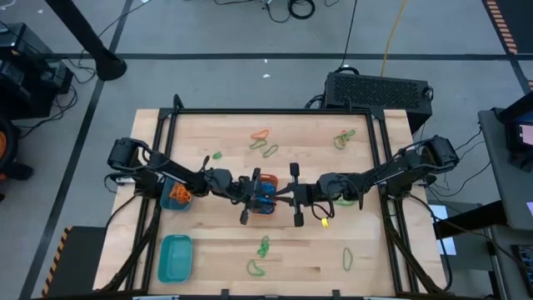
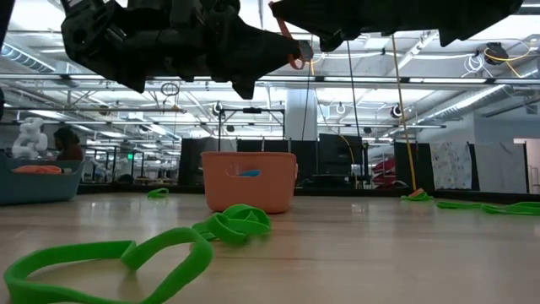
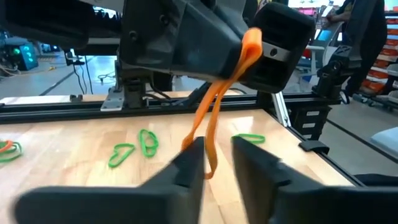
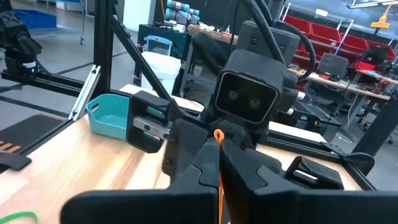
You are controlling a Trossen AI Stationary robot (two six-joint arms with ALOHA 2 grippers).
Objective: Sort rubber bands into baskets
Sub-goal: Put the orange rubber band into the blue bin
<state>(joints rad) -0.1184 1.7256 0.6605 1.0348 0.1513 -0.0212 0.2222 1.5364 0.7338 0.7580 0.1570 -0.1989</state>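
An orange rubber band (image 3: 214, 106) hangs from my right gripper (image 3: 252, 50), which is shut on its upper end. The loop dangles over the orange basket (image 1: 265, 187), which holds blue bands. My left gripper (image 3: 217, 163) faces it level from the table's left. Its fingers stand apart on either side of the band's lower end. A round blue-teal basket (image 1: 176, 198) with orange bands in it sits under my left arm. The teal rectangular basket (image 1: 175, 257) rests near the front left. My right gripper pinches the orange band's top end (image 4: 217, 135) between its two fingertips, coming in level from the table's right. The band hangs slack below the fingers, clear of the table and the basket. My left gripper: the band's lower end (image 3: 200, 142) runs close beside one finger; whether they touch I cannot tell.
Green bands lie near the front edge (image 1: 263, 247), at the front right (image 1: 347, 259) and at the far right (image 1: 343, 138). An orange and green pair (image 1: 261, 137) lies at the far middle. A green band (image 1: 323, 220) lies under my right arm. A black frame rims the table.
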